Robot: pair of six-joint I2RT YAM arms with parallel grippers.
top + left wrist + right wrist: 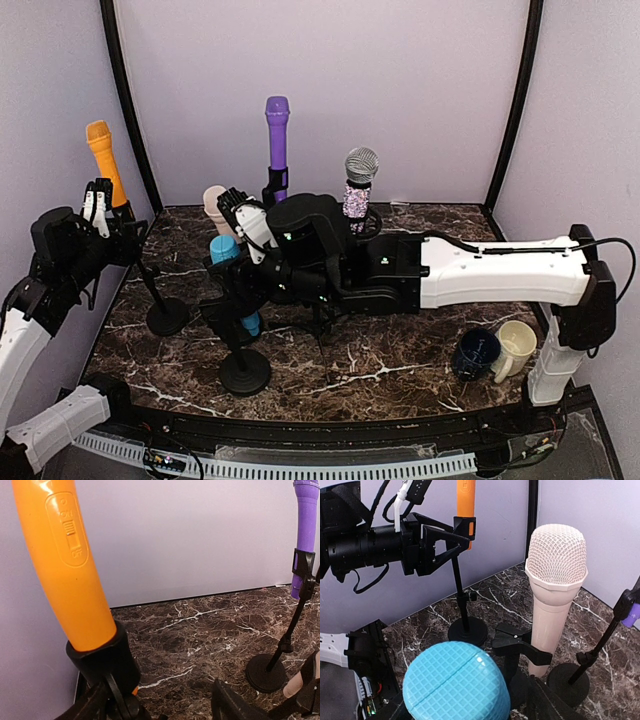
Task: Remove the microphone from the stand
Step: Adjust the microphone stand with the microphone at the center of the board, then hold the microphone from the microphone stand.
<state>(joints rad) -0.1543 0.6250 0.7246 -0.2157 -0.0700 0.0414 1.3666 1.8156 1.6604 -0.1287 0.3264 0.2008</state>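
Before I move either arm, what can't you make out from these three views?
- Right tool: right wrist view, fingertips cut off by the bottom edge and hidden by the blue microphone; grip unclear.
- Blue microphone's clip: hidden under the right arm in the top view.
- Orange microphone: head cut off by the top edge, both wrist views.
- Silver microphone: stand hidden behind the right arm, top view.

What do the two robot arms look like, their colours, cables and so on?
Both are smooth white shells linked by chunky black joints. The right arm has a thin black cable running along its long white section. The left arm carries a white cable near its black wrist. The jaws are black and angular.
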